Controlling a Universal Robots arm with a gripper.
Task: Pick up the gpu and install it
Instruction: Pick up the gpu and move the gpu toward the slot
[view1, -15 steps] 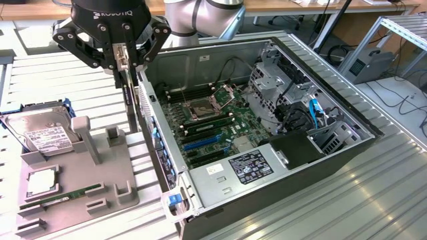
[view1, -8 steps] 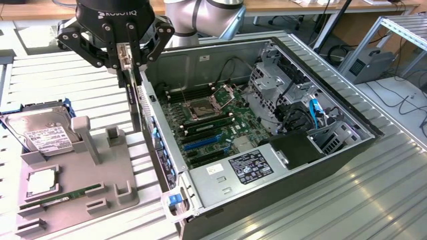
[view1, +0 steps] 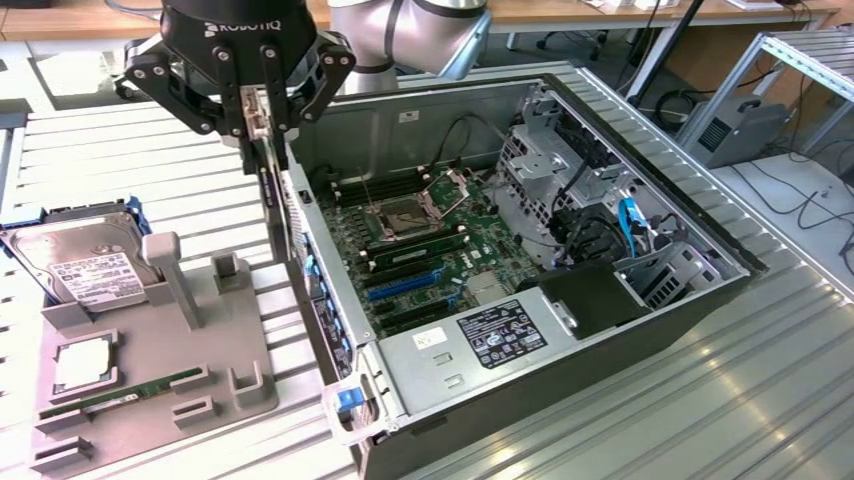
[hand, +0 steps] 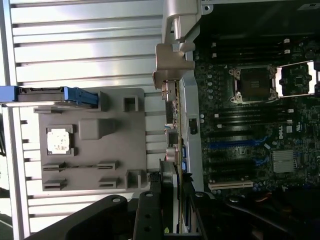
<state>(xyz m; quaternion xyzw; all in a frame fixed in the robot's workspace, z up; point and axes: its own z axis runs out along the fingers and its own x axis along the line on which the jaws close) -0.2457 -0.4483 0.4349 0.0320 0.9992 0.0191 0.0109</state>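
Observation:
The gpu (view1: 276, 210) hangs edge-on and upright from my gripper (view1: 267, 140), whose fingers are shut on its upper edge. It is a thin dark card held above the table, just outside the open computer case's (view1: 667, 190) wall on the exterior view's left. In the wrist view the gpu (hand: 172, 117) runs away from my gripper (hand: 171, 186), with its silvery bracket (hand: 174, 60) at the far end, over the case wall. The motherboard (view1: 434, 235) lies in the case, its blue expansion slots (view1: 400, 285) bare, and the same slots (hand: 235, 145) lie beside the card.
A grey holder tray (view1: 160, 340) stands on the exterior view's left of the case with a hard drive (view1: 80, 265), a CPU (view1: 83, 368) and a green RAM stick (view1: 120, 395). A power supply (view1: 494, 335) and drive cages (view1: 547, 170) fill parts of the case.

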